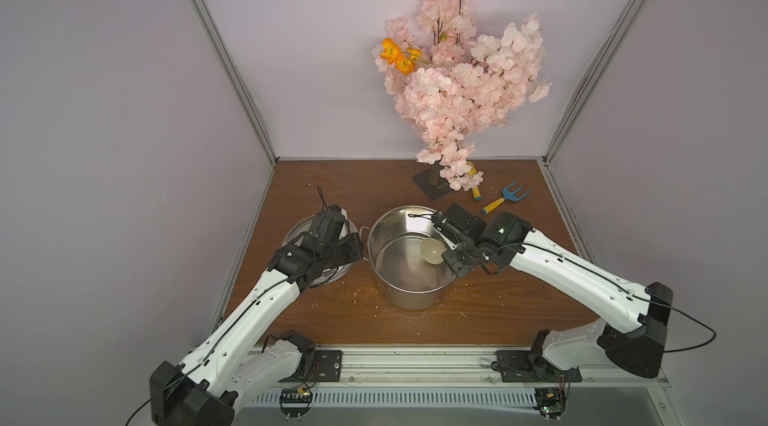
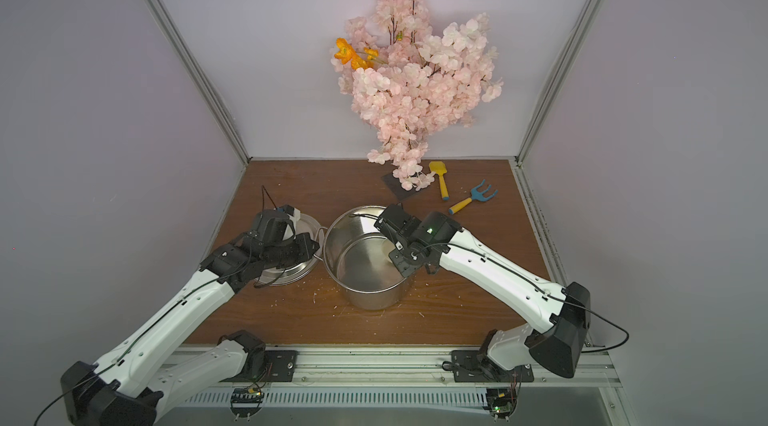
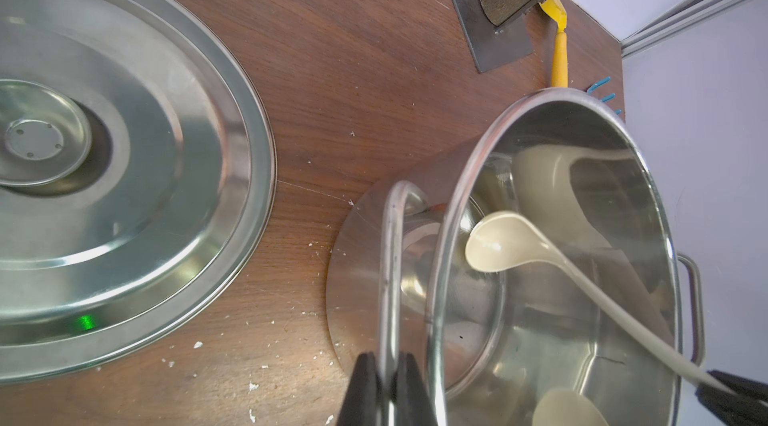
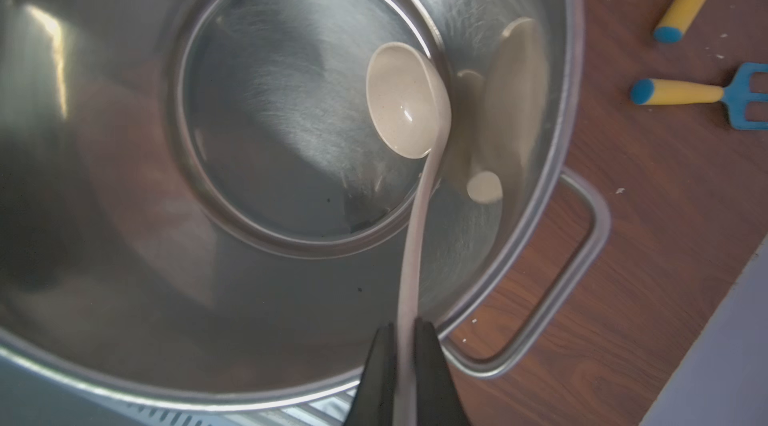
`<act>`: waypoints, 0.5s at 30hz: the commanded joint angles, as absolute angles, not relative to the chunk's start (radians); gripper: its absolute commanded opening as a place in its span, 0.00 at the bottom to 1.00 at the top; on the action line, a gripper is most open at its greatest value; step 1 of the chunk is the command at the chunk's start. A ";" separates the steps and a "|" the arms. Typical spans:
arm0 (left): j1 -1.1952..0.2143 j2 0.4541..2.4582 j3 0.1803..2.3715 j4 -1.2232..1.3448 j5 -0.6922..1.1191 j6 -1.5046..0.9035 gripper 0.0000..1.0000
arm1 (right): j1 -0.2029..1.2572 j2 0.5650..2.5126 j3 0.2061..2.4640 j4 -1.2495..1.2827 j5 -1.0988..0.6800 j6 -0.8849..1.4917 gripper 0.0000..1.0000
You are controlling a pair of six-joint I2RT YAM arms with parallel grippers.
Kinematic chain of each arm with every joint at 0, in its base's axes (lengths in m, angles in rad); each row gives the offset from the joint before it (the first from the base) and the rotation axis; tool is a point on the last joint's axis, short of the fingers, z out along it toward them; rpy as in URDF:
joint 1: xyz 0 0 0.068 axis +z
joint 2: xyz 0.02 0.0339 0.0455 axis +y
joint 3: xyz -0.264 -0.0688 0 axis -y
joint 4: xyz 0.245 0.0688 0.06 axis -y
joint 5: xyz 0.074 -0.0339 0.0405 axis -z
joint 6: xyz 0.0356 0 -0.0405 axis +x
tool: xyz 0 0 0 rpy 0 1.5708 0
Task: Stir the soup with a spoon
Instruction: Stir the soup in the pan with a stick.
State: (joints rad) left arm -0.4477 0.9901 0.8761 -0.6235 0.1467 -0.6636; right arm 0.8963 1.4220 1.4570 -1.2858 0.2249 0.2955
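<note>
At lower centre your right gripper (image 4: 405,324) pinches the light, likely bendy ladle (image 4: 403,99) by its handle end; left gripper (image 3: 388,357) clamps the stockpot handle (image 3: 390,257).

The stockpot (image 1: 411,299) is set near the middle of the table (image 1: 332,320), with the lid (image 2: 309,225) laid flat just to its left and the spoon (image 1: 432,252) lowered inside it, toward its right wall. Behind the stockpot, to the right, the blossom tree (image 1: 465,83) is stood on its base plate (image 1: 428,191), and the shovel (image 2: 441,181) and rake (image 1: 509,195) are laid beside it, further right.
</note>
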 commanded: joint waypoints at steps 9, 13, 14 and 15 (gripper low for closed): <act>-0.439 1.036 0.897 -0.632 0.142 -0.643 0.00 | 0.950 1.602 1.649 -1.112 0.090 0.263 0.00; -0.439 1.042 0.905 -0.633 0.140 -0.638 0.00 | 1.003 1.558 1.589 -1.105 0.029 0.254 0.00; -0.439 1.043 0.905 -0.634 0.138 -0.637 0.00 | 1.008 1.534 1.560 -1.112 0.024 0.258 0.00; -0.439 1.043 0.905 -0.634 0.137 -0.635 0.00 | 1.010 1.510 1.530 -1.126 0.028 0.267 0.00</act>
State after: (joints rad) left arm -0.4469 1.0264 0.8948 -0.6155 0.1463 -0.6487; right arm 0.9958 1.5837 1.5757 -1.1282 0.0769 0.2687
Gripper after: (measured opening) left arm 0.082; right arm 0.093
